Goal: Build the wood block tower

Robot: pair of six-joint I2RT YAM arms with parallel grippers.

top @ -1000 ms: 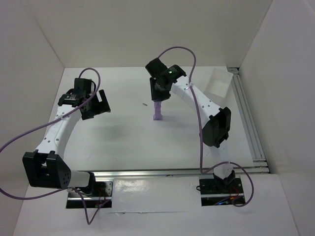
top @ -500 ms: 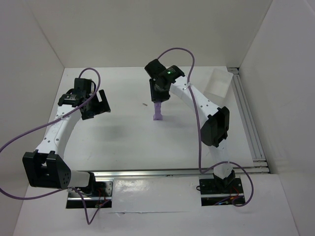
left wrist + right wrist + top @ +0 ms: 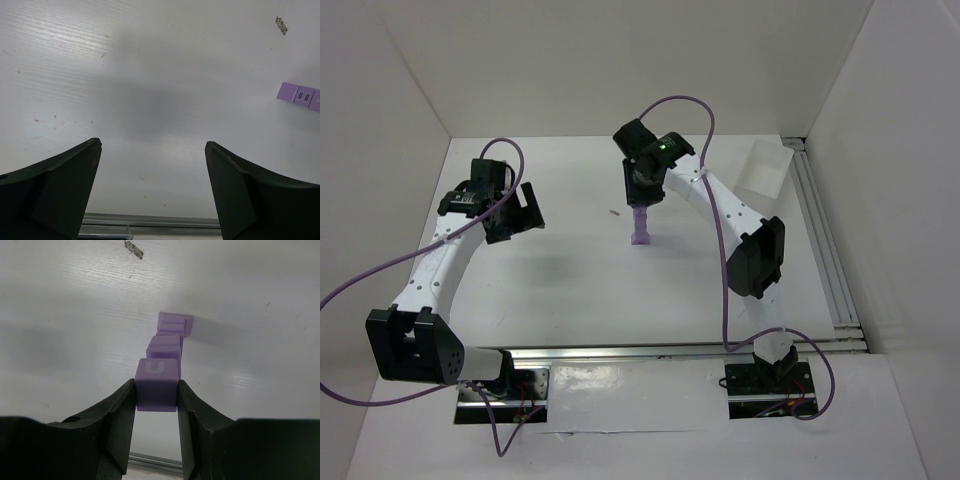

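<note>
The tower [image 3: 641,226] is a narrow lilac column in the middle of the table, under my right gripper [image 3: 641,203]. In the right wrist view the right gripper [image 3: 156,390] is shut on a lilac block marked "U" [image 3: 157,382], held right above the stacked blocks of the tower [image 3: 167,340]. My left gripper [image 3: 523,212] hangs over the left of the table, open and empty. In the left wrist view the left gripper [image 3: 152,150] has its jaws wide apart, and the tower's base blocks [image 3: 300,95] lie at the right edge.
A shallow white tray [image 3: 761,166] lies at the back right, beside a metal rail [image 3: 825,250] along the table's right edge. A small dark speck [image 3: 613,212] lies left of the tower. White walls enclose the table.
The right arm has shifted very slightly over the tower with the block in its jaws. The left arm has not moved.
</note>
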